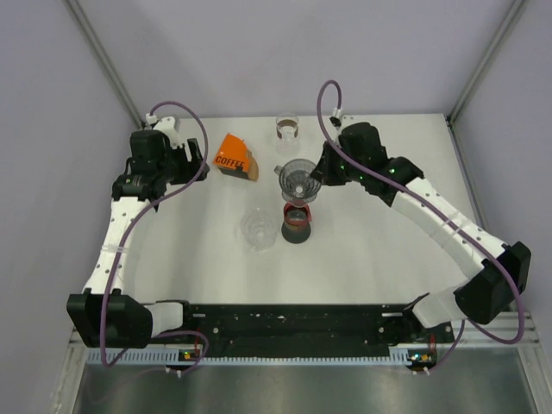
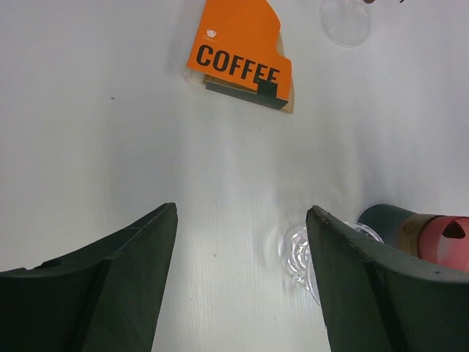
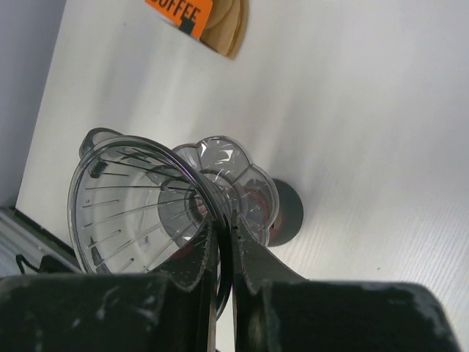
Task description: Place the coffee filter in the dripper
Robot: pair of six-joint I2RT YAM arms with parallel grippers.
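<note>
While the right gripper (image 3: 223, 236) is clamped on the rim of the clear dripper (image 3: 135, 213), one finger inside the cone and one outside, the left gripper (image 2: 242, 213) hangs spread wide over bare table (image 1: 190, 250) with nothing between its fingers. The dripper is ribbed inside and is held tilted, with its mouth turned toward the right wrist camera. Its base is clear of the table. From above it shows near the middle of the table, between a small clear glass (image 1: 287, 128) at the far edge and a dark carafe (image 1: 297, 224) with a red band nearer the arms.

The coffee filters are not in the dripper. They lie flat on the table at the far left of centre, inside an orange sleeve (image 2: 242, 55) printed COFFEE. Brown paper edges (image 3: 229, 29) stick out from under the sleeve. The sleeve lies ahead of the left gripper's open fingers and apart from them, untouched. It is also well apart from the dripper.

A clear scalloped piece (image 2: 297, 253) lies on the table just beside the carafe, on its left as seen from above. In the left wrist view it shows partly behind the right-hand finger.
</note>
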